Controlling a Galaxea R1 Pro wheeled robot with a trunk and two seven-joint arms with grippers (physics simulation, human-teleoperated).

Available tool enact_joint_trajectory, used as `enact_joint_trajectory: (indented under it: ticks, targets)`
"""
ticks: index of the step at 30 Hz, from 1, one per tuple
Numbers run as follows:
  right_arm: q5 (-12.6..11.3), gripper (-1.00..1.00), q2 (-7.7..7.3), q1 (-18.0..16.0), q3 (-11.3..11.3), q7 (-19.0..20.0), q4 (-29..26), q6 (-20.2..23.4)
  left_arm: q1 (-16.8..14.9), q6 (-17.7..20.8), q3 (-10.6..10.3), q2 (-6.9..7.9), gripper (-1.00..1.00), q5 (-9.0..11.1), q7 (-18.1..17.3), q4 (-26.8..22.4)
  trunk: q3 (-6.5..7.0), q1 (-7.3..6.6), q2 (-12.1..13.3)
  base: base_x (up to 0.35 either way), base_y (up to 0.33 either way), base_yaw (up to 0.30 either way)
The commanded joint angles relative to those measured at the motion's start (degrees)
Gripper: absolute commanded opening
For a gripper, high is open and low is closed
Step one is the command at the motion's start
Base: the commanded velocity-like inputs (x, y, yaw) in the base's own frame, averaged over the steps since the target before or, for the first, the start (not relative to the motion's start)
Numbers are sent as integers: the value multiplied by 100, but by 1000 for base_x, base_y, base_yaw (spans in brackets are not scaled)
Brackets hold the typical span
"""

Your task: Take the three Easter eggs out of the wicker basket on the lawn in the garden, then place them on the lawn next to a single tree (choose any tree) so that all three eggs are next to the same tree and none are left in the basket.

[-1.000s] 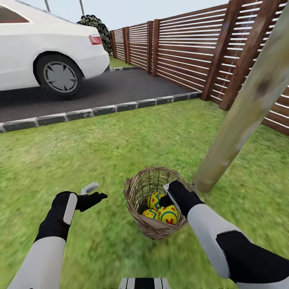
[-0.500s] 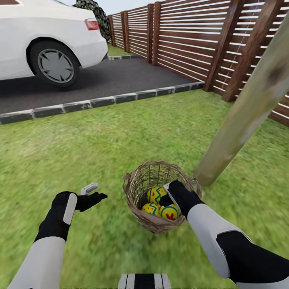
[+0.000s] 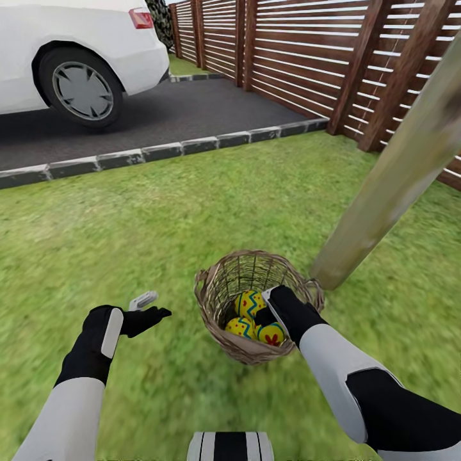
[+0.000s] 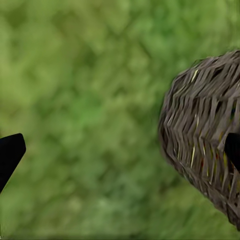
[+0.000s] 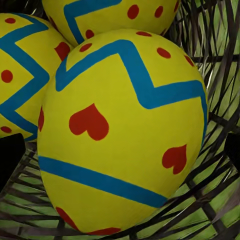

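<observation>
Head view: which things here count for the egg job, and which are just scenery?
Job:
- three Easter eggs, all in the wicker basket
- tree beside it
- lawn
- right pincer, down in the basket

Scenery:
- white car
- driveway
- wooden fence
- left pincer, idle over grass

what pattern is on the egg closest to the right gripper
Yellow egg with blue zigzag and straight bands plus red hearts and dots; clearest in the right wrist view.

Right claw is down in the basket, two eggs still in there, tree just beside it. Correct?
Not two: the head view shows three eggs in the basket. The rest holds: the right claw is down inside it, and the tree stands just beside it.
</observation>
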Motion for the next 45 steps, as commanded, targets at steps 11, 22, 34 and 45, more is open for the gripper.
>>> enact_joint_trajectory:
  ticks: [11,22,34,45]
  targets:
    - [60,100,-11,-2,19,53,-11,-51,-4,28,30,-7,100,-22,-39,-14,-138,14,-10,0,0,0]
    - [54,100,-11,-2,19,53,-10,-43,-4,28,22,-24,100,-22,-46,-13,-271,29,-18,0,0,0]
    - [53,100,-11,-2,11,61,-10,-42,-4,28,22,-33,100,-22,-46,-14,-337,37,-22,0,0,0]
    - [51,-100,-11,-2,13,97,-1,-42,-4,28,29,-33,100,-22,-46,-22,-381,42,-25,0,0,0]
